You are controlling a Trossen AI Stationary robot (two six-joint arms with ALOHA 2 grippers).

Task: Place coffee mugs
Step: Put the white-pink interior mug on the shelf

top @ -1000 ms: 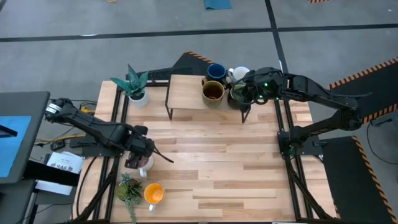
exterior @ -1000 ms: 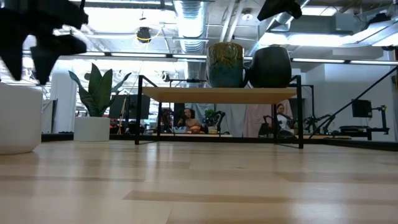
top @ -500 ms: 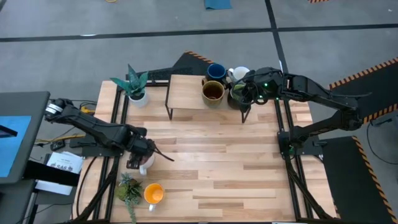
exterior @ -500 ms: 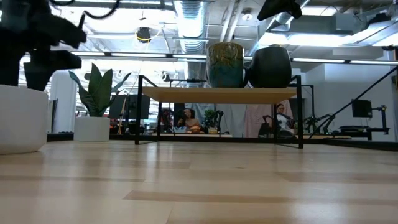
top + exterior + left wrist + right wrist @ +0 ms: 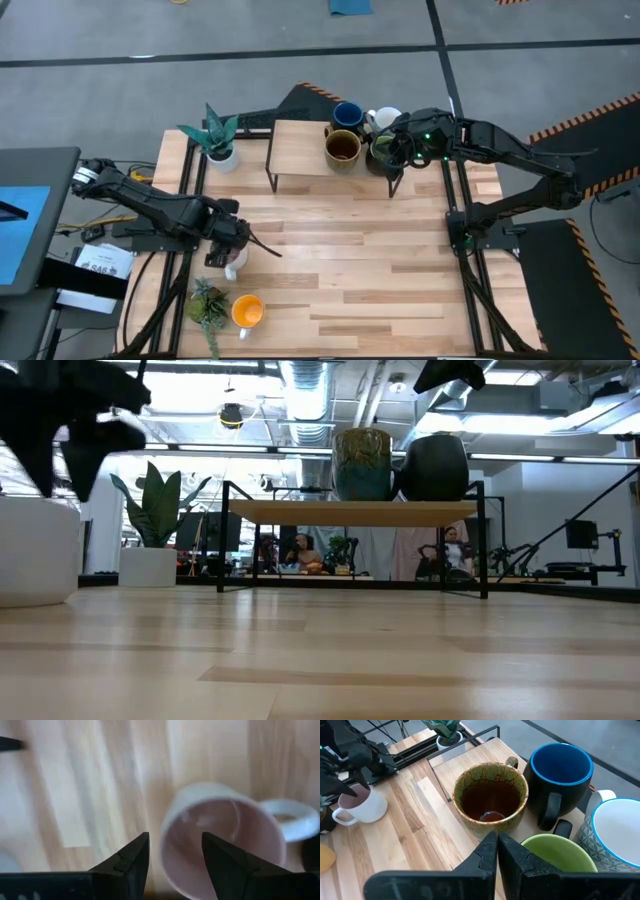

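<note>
The pale pink mug (image 5: pixel 233 264) stands upright on the table near its left edge, handle (image 5: pixel 292 820) to one side. My left gripper (image 5: pixel 174 851) hovers open just above it (image 5: pixel 62 475). One finger is over the outside of the near rim and one over the inside, and neither touches it. The orange mug (image 5: pixel 247 311) stands nearer the table's near edge. The brown (image 5: pixel 491 797), dark blue (image 5: pixel 561 767), white (image 5: pixel 617 827) and green (image 5: pixel 559 854) mugs stand on a low wooden shelf (image 5: pixel 300 150). My right gripper (image 5: pixel 497 842) is shut, raised above the green mug (image 5: pixel 450 372).
A small bushy plant (image 5: pixel 207 300) sits beside the orange mug. A white pot with a spiky teal plant (image 5: pixel 220 140) stands at the far left. The shelf's black legs (image 5: pixel 485 550) stand on the table. Bare wood stretches across the middle and right of the table (image 5: pixel 380 270).
My left gripper has shifted about above the pale pink mug, rising, then dipping again with its fingers pointing down. The mug has slid a little toward the table's right.
</note>
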